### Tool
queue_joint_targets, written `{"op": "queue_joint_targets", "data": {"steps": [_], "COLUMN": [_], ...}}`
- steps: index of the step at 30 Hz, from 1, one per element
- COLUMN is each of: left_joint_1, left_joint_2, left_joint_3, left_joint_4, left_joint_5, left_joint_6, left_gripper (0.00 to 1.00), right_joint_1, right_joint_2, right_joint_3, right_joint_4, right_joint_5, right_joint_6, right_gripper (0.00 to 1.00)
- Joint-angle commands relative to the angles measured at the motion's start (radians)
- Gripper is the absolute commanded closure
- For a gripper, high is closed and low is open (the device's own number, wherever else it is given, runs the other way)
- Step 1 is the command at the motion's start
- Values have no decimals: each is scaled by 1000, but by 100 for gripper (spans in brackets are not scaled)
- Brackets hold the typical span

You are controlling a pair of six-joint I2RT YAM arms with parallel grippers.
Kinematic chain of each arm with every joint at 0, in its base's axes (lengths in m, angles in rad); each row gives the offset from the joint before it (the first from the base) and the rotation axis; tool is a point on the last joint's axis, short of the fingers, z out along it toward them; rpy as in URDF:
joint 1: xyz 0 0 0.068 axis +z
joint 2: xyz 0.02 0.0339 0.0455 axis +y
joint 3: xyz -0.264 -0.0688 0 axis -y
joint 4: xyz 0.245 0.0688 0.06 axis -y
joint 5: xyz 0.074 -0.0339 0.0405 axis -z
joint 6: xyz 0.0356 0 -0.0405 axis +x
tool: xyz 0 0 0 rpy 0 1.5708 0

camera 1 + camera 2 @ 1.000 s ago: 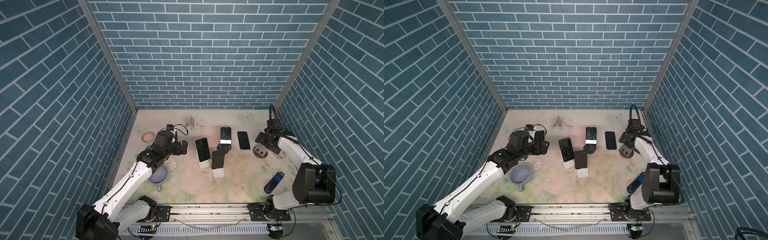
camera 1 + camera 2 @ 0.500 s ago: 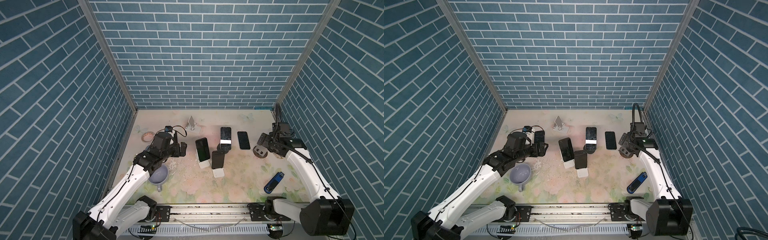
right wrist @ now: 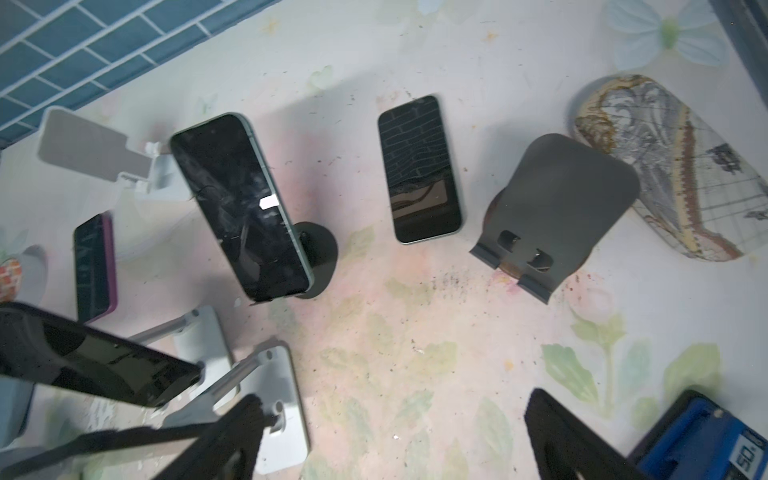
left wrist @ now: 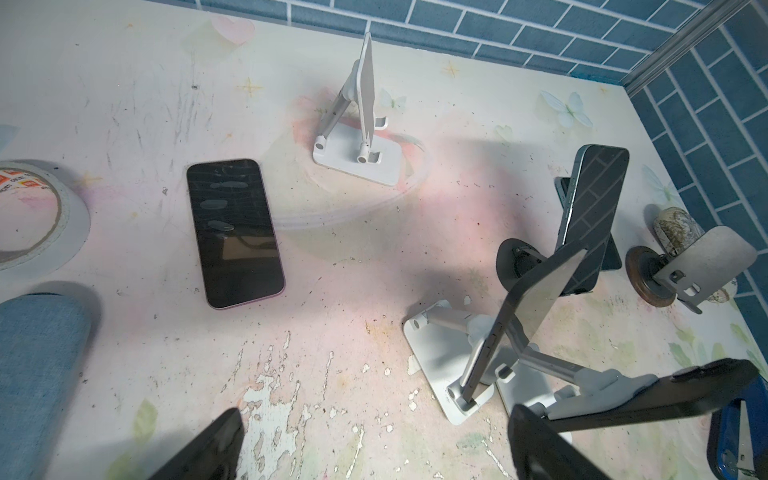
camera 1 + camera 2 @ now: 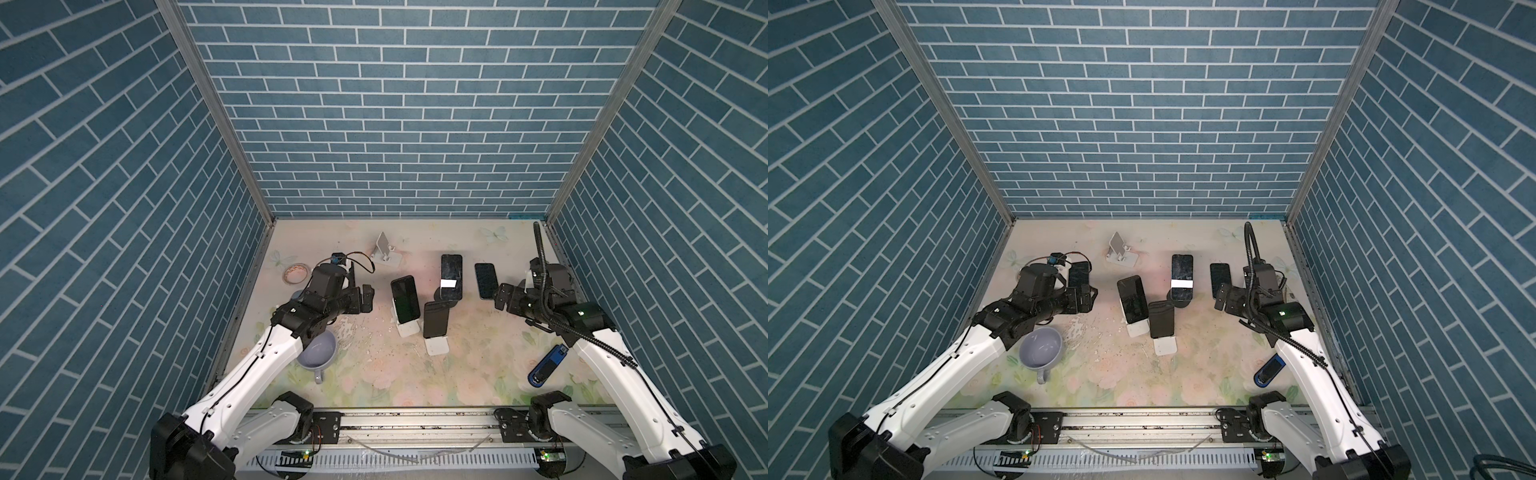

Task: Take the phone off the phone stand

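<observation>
Three dark phones lean on stands mid-table in both top views: one (image 5: 404, 302) on a white phone stand (image 5: 408, 329), one (image 5: 436, 319) on a white stand nearer the front, one (image 5: 451, 276) on a black round stand. My left gripper (image 5: 361, 298) hovers open just left of the first phone (image 4: 528, 316), holding nothing. My right gripper (image 5: 505, 297) is open and empty, to the right of the phone on the black stand (image 3: 241, 208). In each wrist view only bare table lies between the fingertips (image 4: 216, 440) (image 3: 557, 432).
Flat phones lie at back right (image 5: 485, 280) and under my left arm (image 4: 235, 232). An empty white stand (image 5: 386, 251) is at the back and a dark empty stand (image 3: 557, 212) beside a patterned case (image 3: 673, 166). Mug (image 5: 318, 353), tape roll (image 5: 296, 272) and blue device (image 5: 547, 365) are nearby.
My right arm has unfolded and its gripper has shifted slightly left, toward the phones. The left gripper has barely moved. Both stay open.
</observation>
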Motion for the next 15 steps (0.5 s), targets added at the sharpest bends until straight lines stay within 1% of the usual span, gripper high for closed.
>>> {"op": "queue_joint_targets", "data": {"steps": [1,7,12,15], "left_joint_1": [-1,-1,-2,-1], "left_joint_2": [6,-31,-44,-51], "left_joint_3": [-33,-87,-77,-81], "left_joint_4": [28,60,42,60], "left_joint_5": [-13,-21,-35,-45], "left_joint_6": [-9,-21,3,7], "left_gripper": [0,0,0,0], "right_joint_1": [38,115,198,247], "right_joint_2": [-19,-33,-79,-84], "right_joint_3": [-25,-58,-119,-148], "right_joint_4": [1,25,86,140], "right_joint_5": [-49,-45,8,9], "right_joint_6": [-54,-84,-81,-92], "right_gripper": [1,1,1,1]}}
